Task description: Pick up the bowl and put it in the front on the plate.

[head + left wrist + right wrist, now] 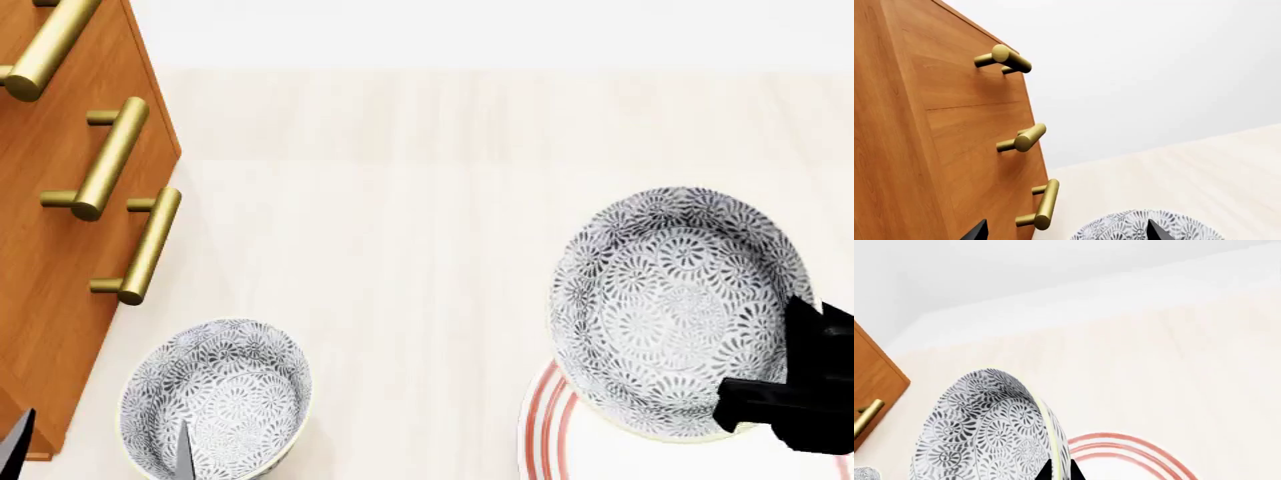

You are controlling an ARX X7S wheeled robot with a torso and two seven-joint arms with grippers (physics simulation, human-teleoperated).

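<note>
Placement step in hand: bowl carried over the plate, not yet set down.

Wooden cabinet [54,260] with brass handles stands at the table [400,200] left edge, clear of the path. The plate [547,435] lies at the front right; the bowl [674,305] hangs tilted above it, rim clamped by the right gripper [787,395]. Next: level, lower, release. A second bowl [220,400] sits front left, under the left gripper [100,445], jaws parted, empty.

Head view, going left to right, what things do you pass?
Wooden drawer cabinet with brass handles → patterned bowl on the table → bowl held over the plate → right gripper.
</note>
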